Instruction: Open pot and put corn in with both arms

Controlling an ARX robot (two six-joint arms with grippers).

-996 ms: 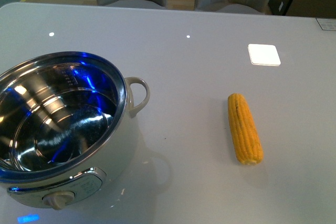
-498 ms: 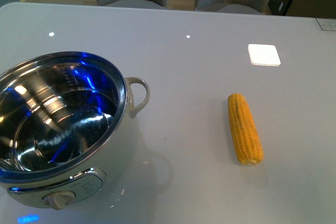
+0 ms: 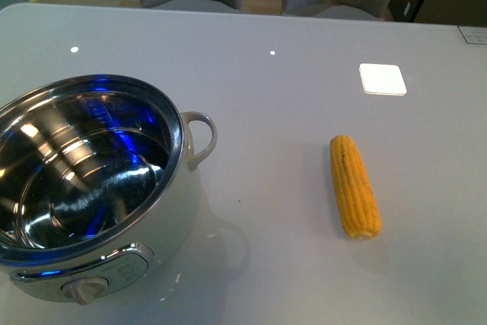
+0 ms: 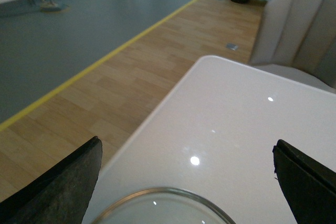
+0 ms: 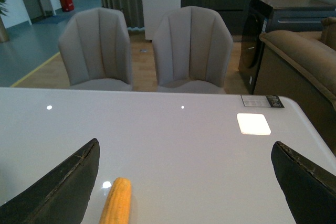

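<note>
Dimmer glint (image 3: pixel 144 162): one pot (image 3: pixel 181 215), one corn (image 3: pixel 354 186), maybe lid (image 4: pixel 163 209)

No text can be read; the sticker (image 5: pixel 261 100) on the table (image 5: pixel 184 145) corner is too blurred.

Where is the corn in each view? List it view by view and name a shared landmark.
Front view: the corn lies right of centre on the table.
Left wrist view: not in it.
Right wrist view: the corn lies close to the camera, only its far end showing.
Landmark: the white square patch beyond the corn, in the front and right wrist views.
</note>
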